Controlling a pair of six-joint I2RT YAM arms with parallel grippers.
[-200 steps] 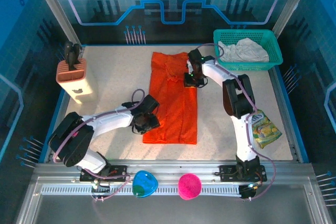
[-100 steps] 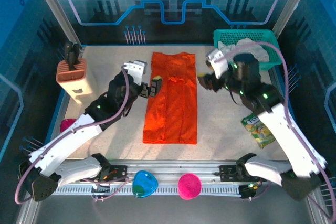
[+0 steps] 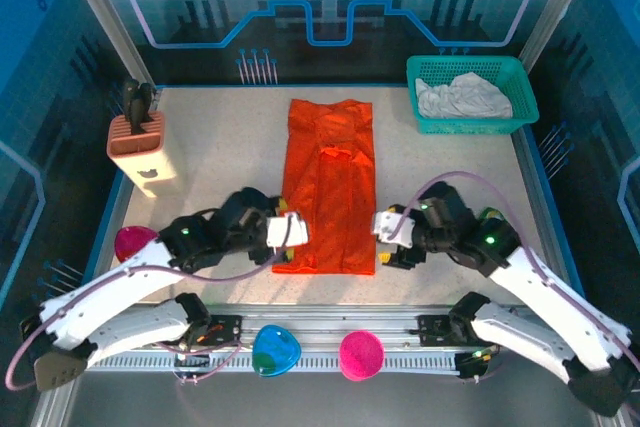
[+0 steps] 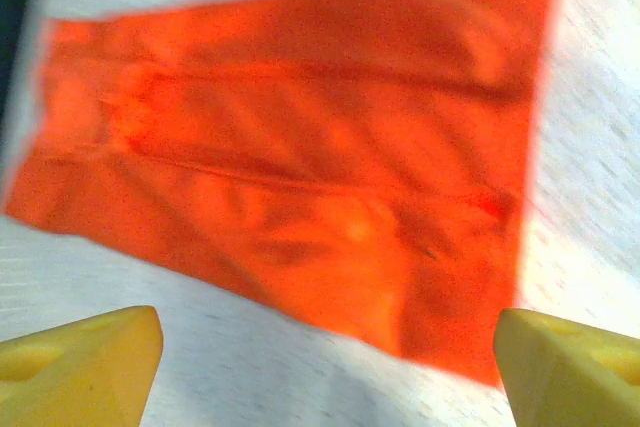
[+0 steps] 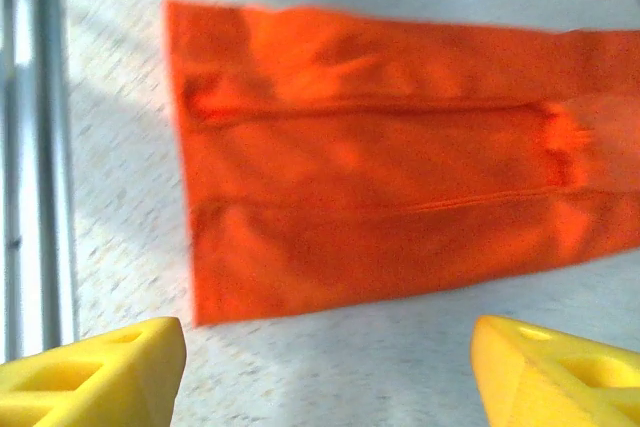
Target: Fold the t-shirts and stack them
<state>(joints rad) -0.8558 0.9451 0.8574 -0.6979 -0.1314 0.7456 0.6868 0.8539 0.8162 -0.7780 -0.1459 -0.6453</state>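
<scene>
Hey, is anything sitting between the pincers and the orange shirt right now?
Nothing visible does. The left pincer and right pincer, both open, sit just outside the near corners of the orange t-shirt, with just bare table between them and the cloth.

I count two t-shirts: an orange one point(image 3: 330, 187) in the middle and an off-white one point(image 3: 462, 97) far right, in the single teal basket point(image 3: 470, 127). One beige block point(image 3: 142, 155) stands far left. Three small round things sit near: pink bowl point(image 3: 130, 243), blue bowl point(image 3: 274, 350), pink ball point(image 3: 361, 354). Two grippers: left gripper point(image 3: 296, 234), right gripper point(image 3: 383, 231).
</scene>
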